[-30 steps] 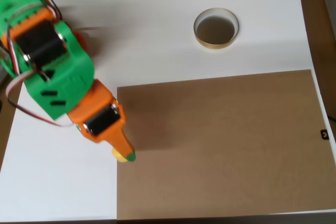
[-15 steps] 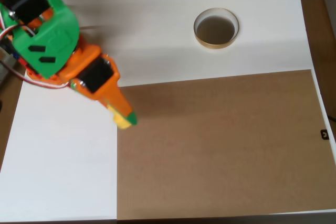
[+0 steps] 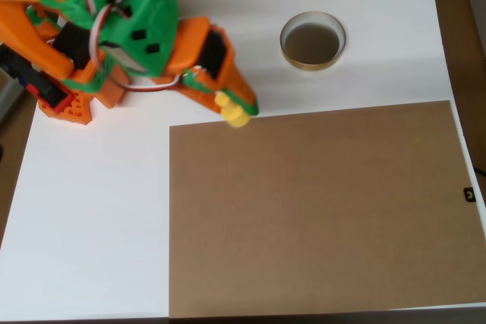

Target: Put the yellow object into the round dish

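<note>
white table (image 3: 91,210) | claw (image 3: 237,108) pinching yellow object (image 3: 234,112), axis running upper-left to lower-right | round dish (image 3: 312,41) apart

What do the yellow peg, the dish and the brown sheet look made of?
Yellow peg: likely plastic, uniform bright colour, smooth and matte. Round dish: gold-tan rim with a slight sheen, perhaps metal or coated plastic; dull grey bottom. Brown sheet: flat, matte, even tan, probably cardboard or thin fibreboard.

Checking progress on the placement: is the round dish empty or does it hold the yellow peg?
Empty. The round dish shows only its dark bottom; the yellow object is in the gripper, apart from it.
</note>
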